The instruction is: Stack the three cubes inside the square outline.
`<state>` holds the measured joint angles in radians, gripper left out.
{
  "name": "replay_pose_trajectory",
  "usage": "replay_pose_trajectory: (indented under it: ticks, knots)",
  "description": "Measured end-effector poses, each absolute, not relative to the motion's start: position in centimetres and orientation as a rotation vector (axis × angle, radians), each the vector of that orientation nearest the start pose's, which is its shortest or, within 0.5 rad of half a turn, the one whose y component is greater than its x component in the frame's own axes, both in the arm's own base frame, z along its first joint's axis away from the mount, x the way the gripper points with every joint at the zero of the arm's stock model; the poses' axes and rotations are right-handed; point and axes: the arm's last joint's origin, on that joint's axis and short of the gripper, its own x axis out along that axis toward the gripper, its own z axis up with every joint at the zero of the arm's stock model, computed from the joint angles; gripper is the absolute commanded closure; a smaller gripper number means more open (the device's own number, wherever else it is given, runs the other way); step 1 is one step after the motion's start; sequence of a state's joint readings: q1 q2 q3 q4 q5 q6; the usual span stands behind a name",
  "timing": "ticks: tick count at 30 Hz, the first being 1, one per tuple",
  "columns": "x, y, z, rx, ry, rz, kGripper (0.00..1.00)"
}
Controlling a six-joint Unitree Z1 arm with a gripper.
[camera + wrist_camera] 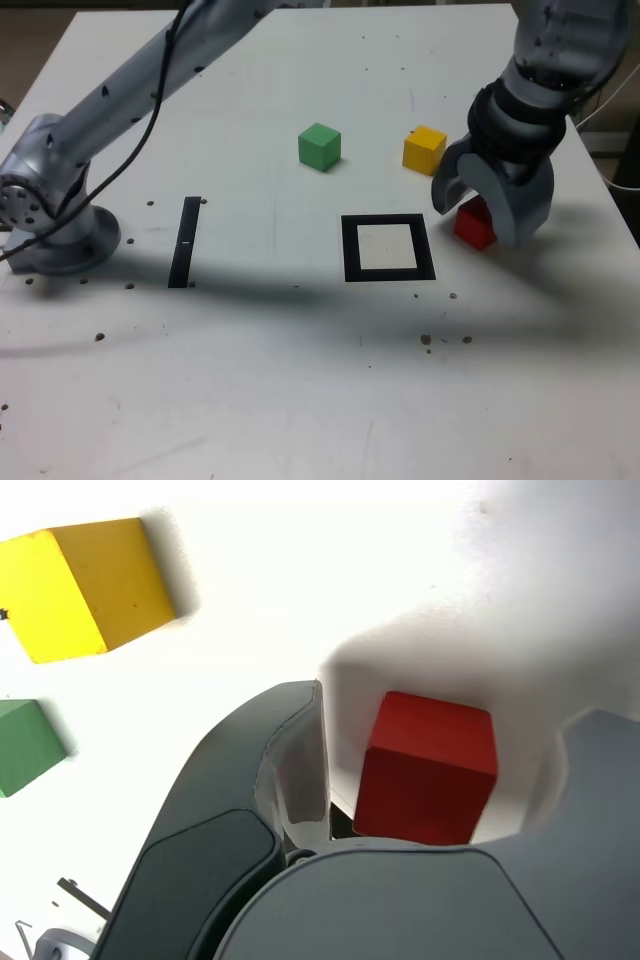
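The claw (440, 735) is open, its jaws standing apart on either side of the red cube (425, 768), with a visible gap next to the cube in the wrist view, so nothing is gripped. The cube looks rigid and probably light, with smooth flat faces that may slide a little under a loose pinch; it hardly seems fragile. The best hold is likely across two opposite upright faces, centred and square, since a grip near an edge could twist it.

Near the claw, on the exterior view's left of it, sits the yellow cube (425, 150); further out that same way is the green cube (320, 147). The square outline (429, 262) lies near the claw, also to that view's left, with no cube inside. Counted: three cubes, one of each colour, one square outline, and one narrow black strip (185, 243), well apart from the claw.
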<state>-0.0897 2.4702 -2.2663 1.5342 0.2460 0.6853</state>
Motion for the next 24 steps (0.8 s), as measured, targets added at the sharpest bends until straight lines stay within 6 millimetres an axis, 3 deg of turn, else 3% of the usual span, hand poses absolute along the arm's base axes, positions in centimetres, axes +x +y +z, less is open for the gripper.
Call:
replay_pose_trajectory:
  ticks: [24]
  knots:
    - [47.82,-3.61,21.83,0.797,1.706,-0.485,0.63]
